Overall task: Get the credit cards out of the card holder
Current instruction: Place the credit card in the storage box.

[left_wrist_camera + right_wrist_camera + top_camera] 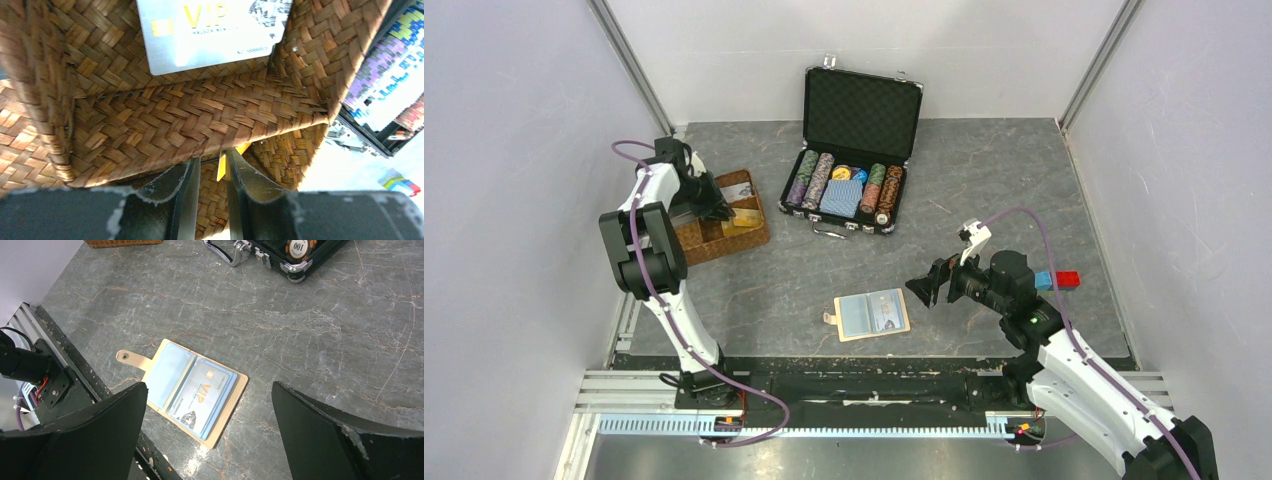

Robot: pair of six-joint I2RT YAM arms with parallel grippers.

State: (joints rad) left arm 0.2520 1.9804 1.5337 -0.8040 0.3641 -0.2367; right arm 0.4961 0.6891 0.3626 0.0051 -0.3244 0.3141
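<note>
The tan card holder [872,315] lies open near the table's front edge, and a silver VIP credit card [200,395] sits in its right pocket [227,405]. My right gripper [944,265] hovers just right of it, open wide and empty, with the holder seen between the fingers [100,430]. My left gripper [212,157] is down in the wicker tray [714,240]. Its jaws stand slightly apart, and a yellow card [221,167] stands on edge against the right finger [245,180], clear of the left one. Another silver VIP card [210,35] lies flat in the far compartment.
An open black case [849,150] behind the middle holds rows of poker chips [809,180] and a blue card deck [842,197]. Red and blue blocks [1060,280] sit beside the right arm. Grey walls close in the sides and back.
</note>
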